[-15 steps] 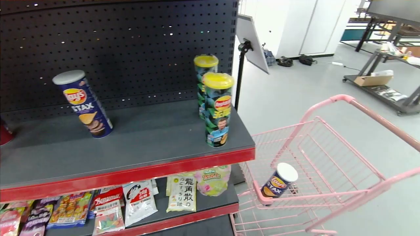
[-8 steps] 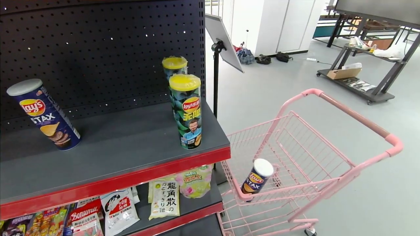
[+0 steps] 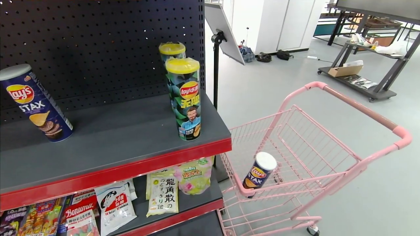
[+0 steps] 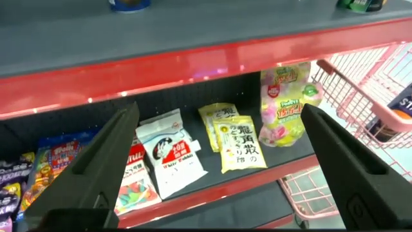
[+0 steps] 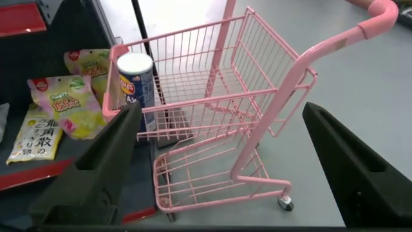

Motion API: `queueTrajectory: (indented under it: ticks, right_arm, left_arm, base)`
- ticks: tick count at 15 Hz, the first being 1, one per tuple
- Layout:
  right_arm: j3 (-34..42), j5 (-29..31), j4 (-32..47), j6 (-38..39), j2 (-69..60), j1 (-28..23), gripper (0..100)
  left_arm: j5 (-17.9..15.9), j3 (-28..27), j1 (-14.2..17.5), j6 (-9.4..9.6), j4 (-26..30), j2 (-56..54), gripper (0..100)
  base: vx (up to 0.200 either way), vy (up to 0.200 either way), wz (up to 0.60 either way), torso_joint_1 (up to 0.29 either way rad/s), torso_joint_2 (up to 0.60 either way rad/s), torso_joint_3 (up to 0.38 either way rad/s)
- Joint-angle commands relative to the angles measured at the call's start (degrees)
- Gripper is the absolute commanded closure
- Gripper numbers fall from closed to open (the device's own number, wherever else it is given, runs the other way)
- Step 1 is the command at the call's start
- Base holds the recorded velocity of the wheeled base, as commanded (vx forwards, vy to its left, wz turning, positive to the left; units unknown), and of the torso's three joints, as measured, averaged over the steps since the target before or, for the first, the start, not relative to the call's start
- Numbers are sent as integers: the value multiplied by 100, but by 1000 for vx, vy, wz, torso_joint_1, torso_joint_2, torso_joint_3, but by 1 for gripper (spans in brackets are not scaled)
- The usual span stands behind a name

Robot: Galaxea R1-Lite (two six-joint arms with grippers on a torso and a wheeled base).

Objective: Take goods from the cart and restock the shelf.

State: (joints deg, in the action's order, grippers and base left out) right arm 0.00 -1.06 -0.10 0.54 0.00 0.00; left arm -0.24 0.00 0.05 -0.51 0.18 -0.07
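Navy cardboard crisp tube w/ white lid (image 3: 259, 170) is sitting upright, slightly tilted, inside the pink wire cart (image 3: 357, 108). That's lower centre-right of the head frame, in the basket corner nearest the shelf, and nothing is gripping it. Left tool (image 4: 219, 167) is hanging w/ both fingers spread wide and empty, facing the snack bags (image 4: 174, 154) on the lower shelf. Right tool (image 5: 222, 167) is likewise gaping and empty, looking down on cart & tube, well apart from both.

Step, as I'm judging it: approach/pre-grasp, w/ the fetch from the cart not yet begun. Next move is prob. calling for the right tool, since the cart is lying on that side. It'd be dropping into the basket, straddling the tube below its lid & closing round it. Wire walls are close by, so clearance is looking tight. After that, lifting clear of the rim & carrying across to the grey shelf board w/ red front edge (image 3: 115, 144), which has open room mid-board.

On that board a matching navy tube (image 3: 34, 103) is standing at far left of frame. Two green tubes w/ yellow lids (image 3: 185, 98) are standing one behind the other at the board's right end. Black pegboard (image 3: 98, 49) is backing the shelf.

Room: pale grey floor (image 3: 262, 91). White board on a black stand (image 3: 223, 36) is just beyond the shelf end, w/ a dark metal rack holding a cardboard box (image 3: 370, 78) at upper right.
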Motion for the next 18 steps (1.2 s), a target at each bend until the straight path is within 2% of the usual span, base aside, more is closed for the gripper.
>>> queueTrajectory:
  ticks: [1,11,15,16,17,18]
  right_arm:
    - [0,1,1,-1,0,0,0]
    - [0,1,1,-27,0,0,0]
    - [-18,-8,19,-124,0,0,0]
    - [-211,-52,-25,-159,53,0,0]
    - [-2048,-105,115,500,1749,105,0]
    - [-2900,-140,142,1221,2777,97,0]
  left_arm:
    - [-2,0,4,-2,-1,7,0]
    - [-2,0,4,-10,-1,7,0]
    - [-2,0,4,-10,-1,7,0]
    - [-2,0,4,-10,-1,7,0]
    - [-2,0,4,-10,-1,7,0]
    - [-2,0,4,-10,-1,7,0]
  base:
    - [0,0,0,-134,383,242]
    - [0,0,0,-161,484,316]
    - [0,0,0,-51,183,130]
    - [0,0,0,0,0,0]
    - [0,0,0,0,0,0]
    - [0,0,0,0,0,0]
